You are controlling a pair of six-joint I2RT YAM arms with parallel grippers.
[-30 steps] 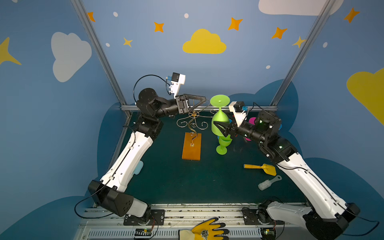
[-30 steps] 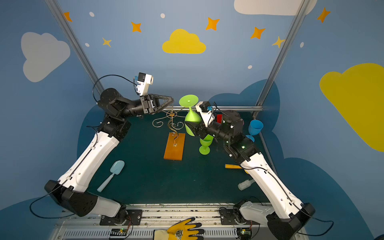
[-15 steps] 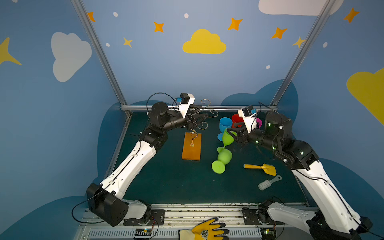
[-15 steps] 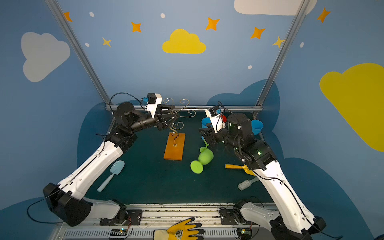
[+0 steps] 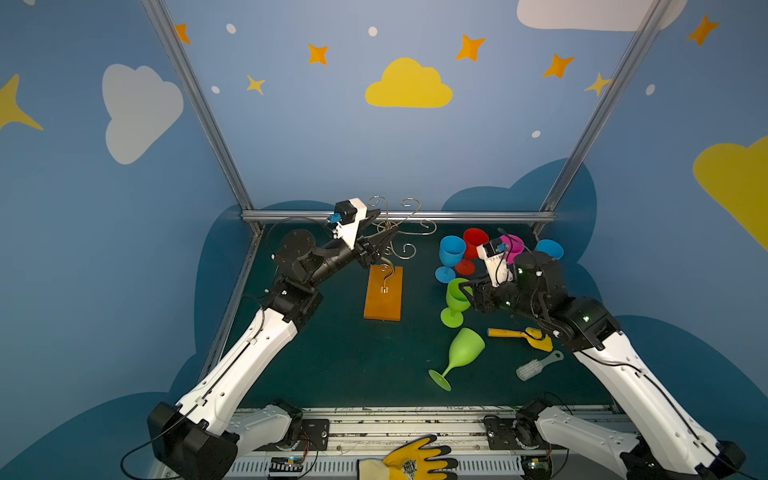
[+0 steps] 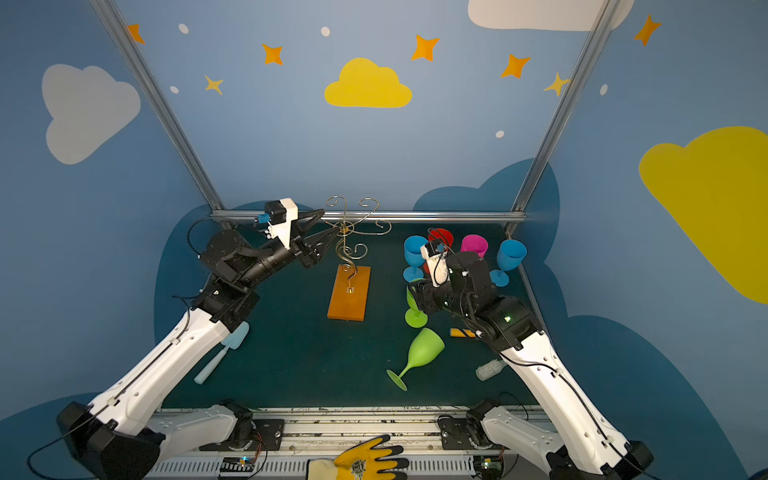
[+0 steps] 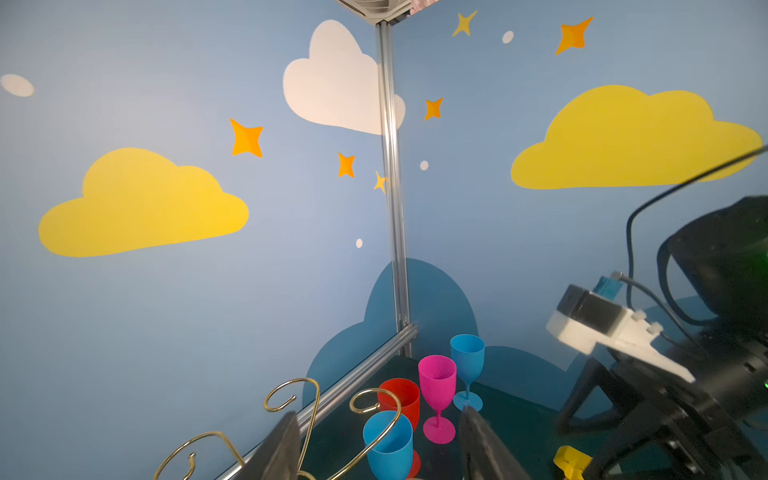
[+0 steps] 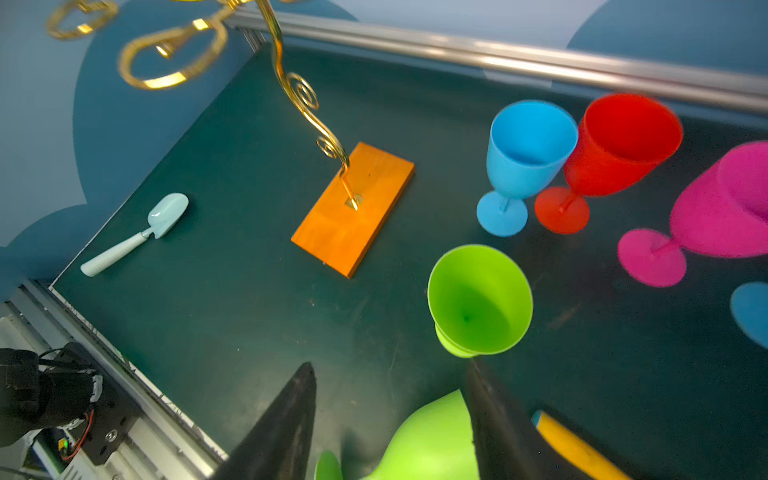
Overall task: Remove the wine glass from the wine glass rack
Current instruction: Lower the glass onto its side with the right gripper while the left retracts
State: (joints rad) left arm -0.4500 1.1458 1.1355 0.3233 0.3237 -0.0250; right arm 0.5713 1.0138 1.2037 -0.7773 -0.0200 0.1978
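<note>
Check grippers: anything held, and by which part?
Nothing held: left gripper open by the gold wire rack; right gripper open near the tipped-over green plastic wine glass.

wine glass rack: glossy gold metal wire, smooth wood base. Green wine glass: matt plastic. bench: matt, felt-like.

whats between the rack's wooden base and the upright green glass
Nothing: only bare mat separates the wooden base from the upright green glass, clearest in the right wrist view.

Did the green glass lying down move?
Yes. The lying green glass was up by the rack top; now it's down on the mat, nearer us than the rack's base.
</note>
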